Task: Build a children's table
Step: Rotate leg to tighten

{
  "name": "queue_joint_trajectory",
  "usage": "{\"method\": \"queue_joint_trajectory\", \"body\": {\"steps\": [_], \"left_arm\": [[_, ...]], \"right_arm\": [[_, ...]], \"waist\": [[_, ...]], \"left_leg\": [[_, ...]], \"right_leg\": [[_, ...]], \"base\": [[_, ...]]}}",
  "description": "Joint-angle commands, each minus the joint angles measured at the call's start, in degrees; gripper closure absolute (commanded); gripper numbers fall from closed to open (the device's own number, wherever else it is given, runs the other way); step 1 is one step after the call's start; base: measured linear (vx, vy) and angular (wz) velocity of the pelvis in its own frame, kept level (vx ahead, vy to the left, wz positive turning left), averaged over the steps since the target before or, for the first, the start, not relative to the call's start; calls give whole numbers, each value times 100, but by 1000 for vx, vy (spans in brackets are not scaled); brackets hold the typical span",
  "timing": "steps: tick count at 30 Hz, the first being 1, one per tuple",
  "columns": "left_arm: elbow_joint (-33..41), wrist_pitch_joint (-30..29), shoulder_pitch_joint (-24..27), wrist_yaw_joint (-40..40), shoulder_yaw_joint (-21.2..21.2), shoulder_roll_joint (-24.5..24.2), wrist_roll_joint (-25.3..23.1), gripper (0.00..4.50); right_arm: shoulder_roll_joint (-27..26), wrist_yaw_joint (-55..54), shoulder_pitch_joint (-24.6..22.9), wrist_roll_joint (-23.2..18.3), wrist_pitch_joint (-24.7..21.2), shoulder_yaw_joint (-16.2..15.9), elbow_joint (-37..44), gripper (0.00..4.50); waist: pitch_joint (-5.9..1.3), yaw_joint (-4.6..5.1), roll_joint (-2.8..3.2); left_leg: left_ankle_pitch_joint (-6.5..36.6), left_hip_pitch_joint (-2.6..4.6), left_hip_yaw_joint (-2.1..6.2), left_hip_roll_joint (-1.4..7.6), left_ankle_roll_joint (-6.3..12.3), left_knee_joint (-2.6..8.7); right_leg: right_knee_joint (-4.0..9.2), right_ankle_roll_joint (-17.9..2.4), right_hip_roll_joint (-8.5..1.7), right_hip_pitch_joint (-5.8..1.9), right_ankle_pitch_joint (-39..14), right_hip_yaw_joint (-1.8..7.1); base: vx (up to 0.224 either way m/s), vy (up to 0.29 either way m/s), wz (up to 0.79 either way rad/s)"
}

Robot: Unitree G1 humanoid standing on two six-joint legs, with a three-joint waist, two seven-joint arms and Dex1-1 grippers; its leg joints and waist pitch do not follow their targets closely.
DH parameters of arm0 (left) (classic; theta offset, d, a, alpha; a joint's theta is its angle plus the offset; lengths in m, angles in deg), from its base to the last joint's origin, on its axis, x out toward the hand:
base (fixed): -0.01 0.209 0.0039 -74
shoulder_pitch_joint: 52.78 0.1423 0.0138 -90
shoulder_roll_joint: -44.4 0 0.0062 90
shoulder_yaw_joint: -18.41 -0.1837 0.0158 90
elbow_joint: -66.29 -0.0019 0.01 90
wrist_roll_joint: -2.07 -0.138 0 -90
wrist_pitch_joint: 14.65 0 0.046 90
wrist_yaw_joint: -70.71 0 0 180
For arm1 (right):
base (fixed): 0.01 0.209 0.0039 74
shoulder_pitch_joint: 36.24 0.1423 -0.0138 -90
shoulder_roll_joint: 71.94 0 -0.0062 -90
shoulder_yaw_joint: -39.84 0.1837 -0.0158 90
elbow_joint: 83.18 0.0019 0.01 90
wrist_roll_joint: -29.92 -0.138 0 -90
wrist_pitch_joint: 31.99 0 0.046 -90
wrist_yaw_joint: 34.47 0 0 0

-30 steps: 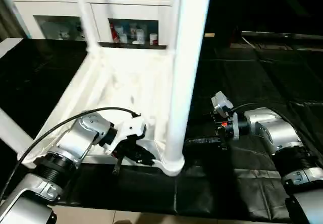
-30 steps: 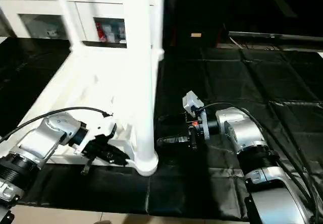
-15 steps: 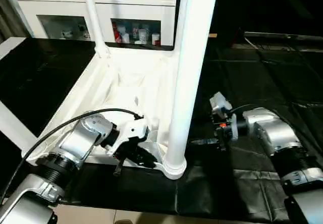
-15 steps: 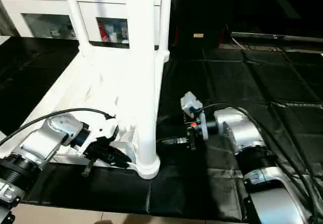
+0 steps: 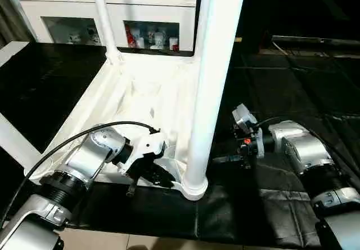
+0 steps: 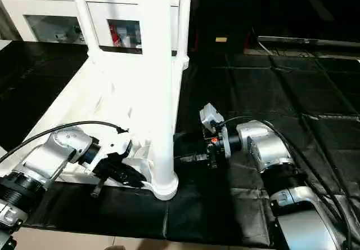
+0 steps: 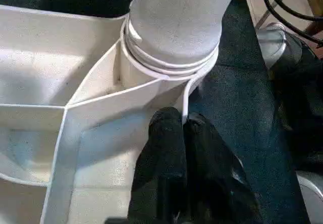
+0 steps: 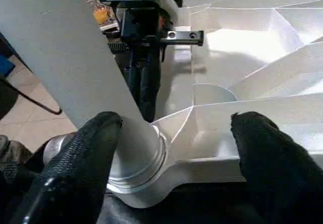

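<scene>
Your right gripper [image 8: 171, 153] has drawn in a little toward the near leg [image 5: 211, 86] since a second ago. In the right wrist view its fingers [image 8: 86, 153] stand wide apart, one on each side of the corner socket [image 8: 136, 168], with the leg's base just beyond them; you are not gripping anything there. From the head, the gripper lies level over the black mat [image 6: 270, 86], just beside the socket and apart from it.

Your left gripper [image 7: 182, 133] is pinched narrow on the thin rim [image 7: 185, 100] of the children's table [image 5: 140, 92], right at the same corner, just below the socket collar. That arm has not moved.

You have the table lying upside down on the mat, ribbed underside up, directly ahead and to your left. Its near leg stands upright in the corner socket between your two grippers. Two more legs [image 5: 104, 19] rise at the far corners, in front of the cabinet.
</scene>
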State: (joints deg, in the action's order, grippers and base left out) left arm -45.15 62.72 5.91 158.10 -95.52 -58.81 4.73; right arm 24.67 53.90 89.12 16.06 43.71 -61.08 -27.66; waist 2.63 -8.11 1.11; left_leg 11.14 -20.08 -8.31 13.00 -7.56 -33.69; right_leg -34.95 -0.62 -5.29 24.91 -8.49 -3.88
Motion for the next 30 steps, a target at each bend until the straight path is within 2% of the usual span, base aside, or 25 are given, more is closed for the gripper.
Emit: {"method": "queue_joint_trajectory", "body": {"steps": [1, 4, 7, 9, 10, 11, 13, 14, 16, 18, 19, 22, 25, 27, 30], "left_arm": [[161, -8, 16, 88, -129, 81, 68, 450], [167, -3, 29, 71, -126, 79, 63, 450], [149, 1, 37, -17, -107, 103, 40, 450], [106, 32, 27, -91, -95, 121, 6, 450], [-53, 128, -21, -309, -48, 187, -80, 450], [-126, 180, -44, -405, -25, 219, -113, 450], [-260, 216, -94, -585, 29, 284, -155, 450], [-292, 233, -111, -616, 42, 299, -158, 450], [-327, 250, -137, -654, 61, 315, -159, 450], [-331, 250, -144, -660, 65, 318, -158, 450], [-332, 247, -147, -664, 65, 320, -156, 450], [-344, 269, -149, -675, 60, 324, -155, 450], [-383, 321, -156, -686, 52, 335, -151, 450], [-396, 347, -157, -685, 34, 332, -134, 450], [-397, 352, -157, -683, 27, 328, -130, 450]], "right_arm": [[-91, 120, 11, -8, 142, -162, 99, 105], [-62, -65, 87, 154, 391, -112, -103, 105], [51, -28, 114, 191, 398, -86, -156, 105], [93, 9, 115, 171, 343, -69, -137, 105], [189, 79, 102, 164, 198, -83, -76, 105], [233, 102, 95, 176, 139, -101, -54, 105], [296, 148, 85, 183, 27, -133, -63, 105], [314, 209, 80, 144, -41, -130, -66, 90], [358, 346, 66, 78, -145, -140, -25, 90], [401, 387, 51, -9, -222, -178, 57, 76], [431, 406, 42, -71, -271, -209, 113, 56], [376, 413, 35, -247, -323, -119, 259, 39], [271, 413, -13, -290, -231, -95, 384, 39], [74, 319, -73, -71, 46, -178, 362, 39], [-49, 140, -63, 39, 175, -240, 253, 39]], "waist": [[-391, 46, 7], [-387, 50, 1], [-388, 48, -4], [-392, 43, -6], [-392, 48, -41], [-381, 36, -28], [-380, 34, -54], [-379, 33, -66], [-377, 45, -70], [-374, 44, -71], [-371, 43, -72], [-369, 45, -61], [-377, 45, -57], [-381, 46, -54], [-385, 51, -43]], "left_leg": [[1144, -34, -165, -63, 256, 384], [1196, -31, -166, -68, 222, 387], [1181, -27, -168, -69, 225, 384], [1150, -35, -166, -65, 245, 381], [1129, -42, -168, -67, 258, 379], [1152, -26, -173, -69, 274, 375], [1207, -27, -182, -76, 290, 367], [1192, -53, -175, -83, 295, 372], [1201, -57, -169, -87, 292, 376], [1196, -54, -168, -82, 304, 374], [1192, -56, -166, -79, 305, 376], [1214, -47, -163, -74, 298, 384], [1197, -48, -163, -72, 287, 380], [1221, -47, -163, -66, 266, 382], [1199, -48, -158, -66, 236, 389]], "right_leg": [[376, -1315, -137, -419, -1457, 150], [389, -1267, -139, -414, -1575, 150], [391, -1258, -135, -413, -1613, 153], [381, -1278, -134, -419, -1534, 152], [376, -1269, -128, -427, -1512, 152], [393, -1264, -120, -411, -1552, 153], [406, -1233, -123, -417, -1669, 155], [412, -1160, -134, -434, -1797, 149], [433, -1046, -138, -429, -2019, 141], [441, -1017, -138, -422, -2083, 143], [444, -997, -139, -417, -2113, 142], [449, -977, -135, -406, -2152, 141], [440, -1006, -134, -397, -2073, 145], [437, -1029, -144, -392, -2040, 145], [424, -1073, -144, -396, -1934, 146]], "base": [[0, 0, 0], [0, 0, 0], [0, 0, 0], [0, 0, 0], [0, 0, 0], [0, 0, 0], [0, 0, 0], [0, 0, 0], [0, 0, 0], [0, 0, 0], [0, 0, 0], [0, 0, 0], [0, 0, 0], [0, 0, 0], [0, 0, 0]]}}
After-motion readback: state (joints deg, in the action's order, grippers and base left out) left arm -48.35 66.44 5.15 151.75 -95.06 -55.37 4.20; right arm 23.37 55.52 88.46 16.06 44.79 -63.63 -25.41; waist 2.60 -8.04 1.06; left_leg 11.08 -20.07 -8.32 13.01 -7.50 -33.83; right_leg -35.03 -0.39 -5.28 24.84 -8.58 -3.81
